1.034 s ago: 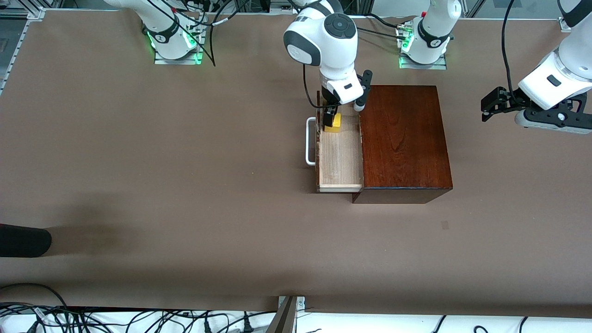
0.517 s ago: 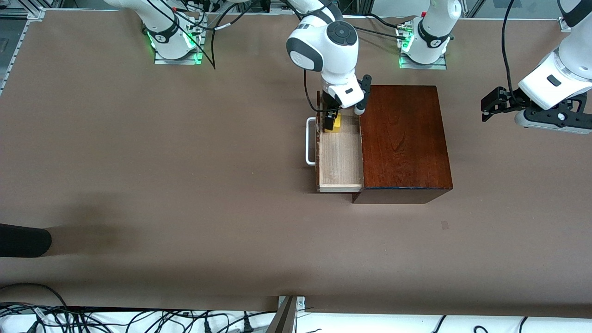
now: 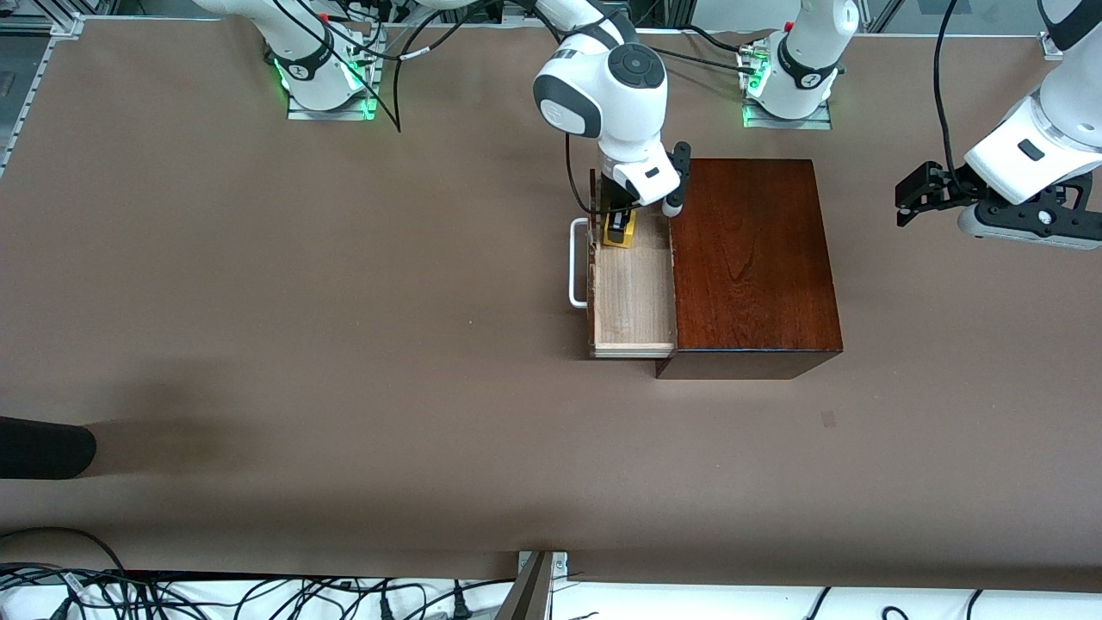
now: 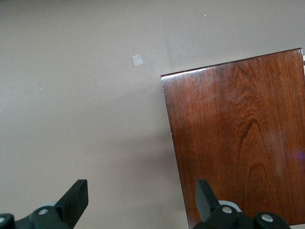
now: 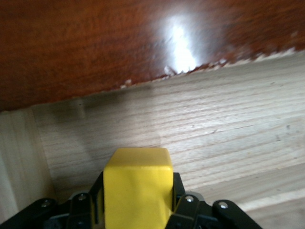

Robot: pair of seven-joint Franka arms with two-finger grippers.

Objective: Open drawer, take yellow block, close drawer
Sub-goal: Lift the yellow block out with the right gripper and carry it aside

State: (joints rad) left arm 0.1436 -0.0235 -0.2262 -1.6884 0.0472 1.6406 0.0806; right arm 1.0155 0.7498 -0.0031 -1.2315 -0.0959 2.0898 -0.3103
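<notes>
Box [image 3: 753, 258]: glossy dark reddish-brown wood with visible grain, sitting on the matte brown table [image 3: 344, 344]. Drawer [image 3: 633, 293] is pulled out toward the right arm's end; pale raw-wood floor and walls, white U-shaped bar handle [image 3: 577, 263].

Block [image 3: 621, 229]: small bright yellow cube with smooth faces, in the drawer's corner farthest from the front camera.

Right gripper [image 3: 619, 229] reaches straight down into that corner, wrist vertical, fingers [image 5: 183, 202] clamped on two opposite sides of the block.

Left gripper [image 4: 140, 200] waits above the table at the left arm's end, beside the box, spread wide and holding nothing.
</notes>
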